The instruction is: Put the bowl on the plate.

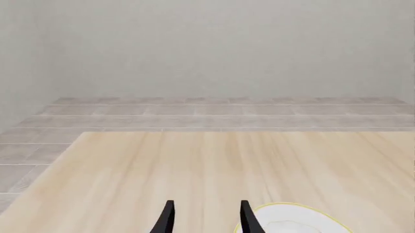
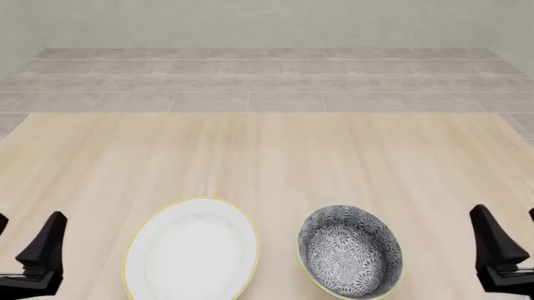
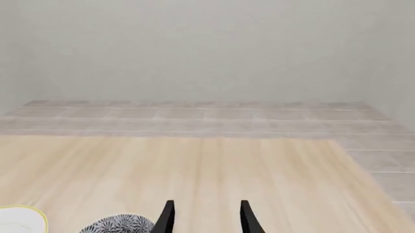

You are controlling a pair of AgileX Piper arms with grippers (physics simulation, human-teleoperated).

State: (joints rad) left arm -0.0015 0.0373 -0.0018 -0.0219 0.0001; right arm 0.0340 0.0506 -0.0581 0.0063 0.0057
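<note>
The bowl (image 2: 351, 251), patterned dark grey and white inside with a pale green rim, sits on the table near its front edge, right of centre. The white, yellow-rimmed plate (image 2: 192, 250) lies just to its left, a small gap between them. My left gripper (image 2: 25, 240) hovers at the front left corner, well left of the plate, open and empty. At the front right my right gripper (image 2: 504, 234) is also open and empty, to the right of the bowl. The left wrist view catches the plate's edge (image 1: 295, 221) beside the fingers (image 1: 168, 218). The right wrist view catches the bowl's rim (image 3: 120, 224).
The light wooden table (image 2: 267, 162) stretches away from the dishes to its far edge. Beyond it are a tiled floor (image 2: 267, 81) and a plain grey wall.
</note>
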